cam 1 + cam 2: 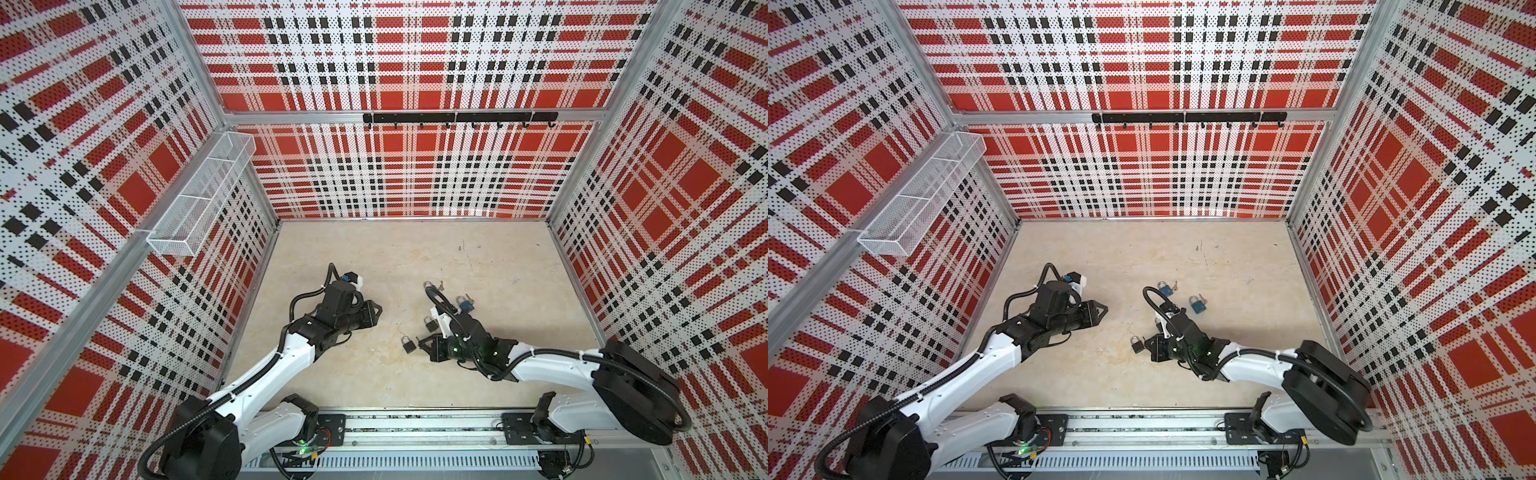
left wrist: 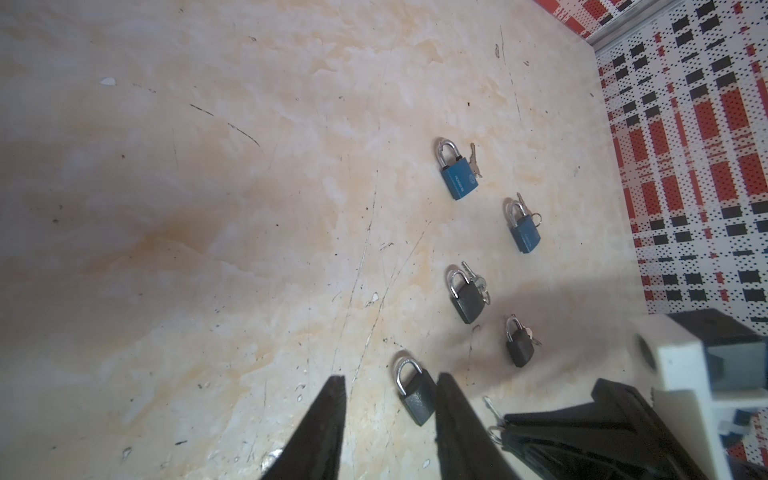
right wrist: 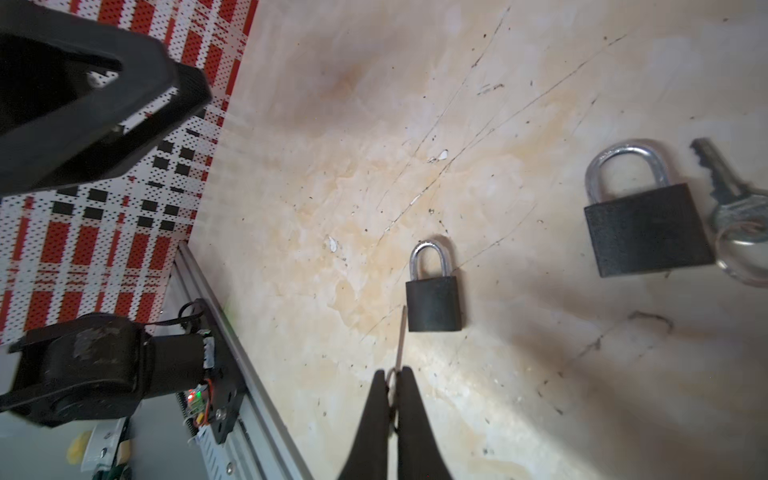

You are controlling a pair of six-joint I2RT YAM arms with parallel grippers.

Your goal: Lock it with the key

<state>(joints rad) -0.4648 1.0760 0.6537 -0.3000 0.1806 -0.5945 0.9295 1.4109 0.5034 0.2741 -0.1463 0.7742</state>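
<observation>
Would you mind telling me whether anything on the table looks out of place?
Only slightly: the black padlock nearest the right gripper has no key lying beside it, unlike the other four padlocks; a key is pinched in that gripper.

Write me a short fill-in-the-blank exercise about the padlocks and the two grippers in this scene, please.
1. The right gripper is shut on a ____.
2. Besides the three dark padlocks, the table holds ____ blue padlocks.
3. The left gripper holds nothing, and its jaws stand ____.

Missing words: key; two; open.
</observation>
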